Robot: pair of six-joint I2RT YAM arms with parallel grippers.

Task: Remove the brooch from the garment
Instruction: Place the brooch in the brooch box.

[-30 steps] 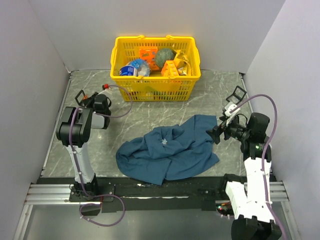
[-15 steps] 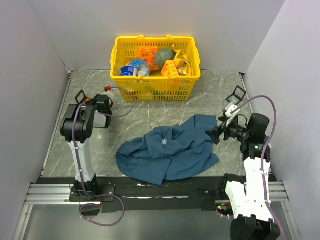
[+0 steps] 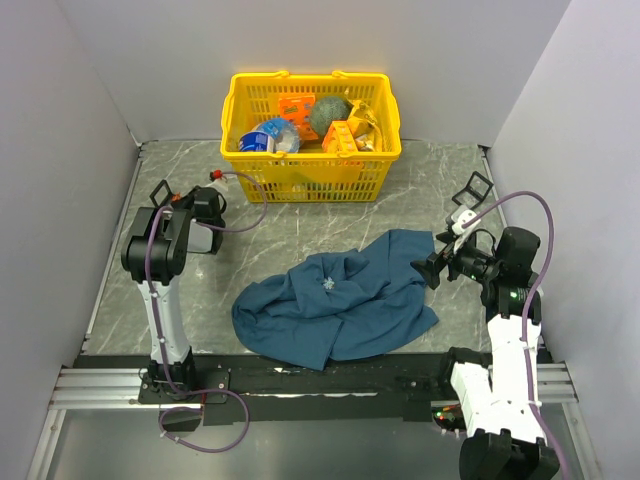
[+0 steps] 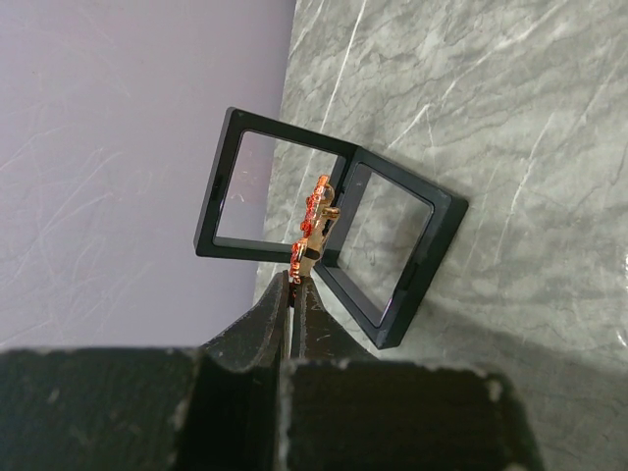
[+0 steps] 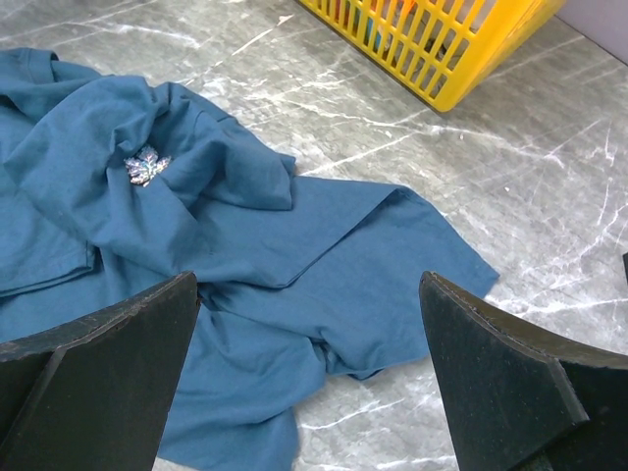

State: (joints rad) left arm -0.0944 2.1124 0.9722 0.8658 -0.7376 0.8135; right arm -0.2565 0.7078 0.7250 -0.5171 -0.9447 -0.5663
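Brooch: tiny, light, stiff, slip-prone; your left gripper pinches its gilt lower end, best hold; right gripper wide, empty

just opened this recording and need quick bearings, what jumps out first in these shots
The bright yellow basket full of assorted items at the back grabs the eye first. Next comes the crumpled blue garment spread in the middle, with a silvery snowflake pin on it. Off to the left, the left gripper is shut on a tiny orange-red brooch, close by an open black case.
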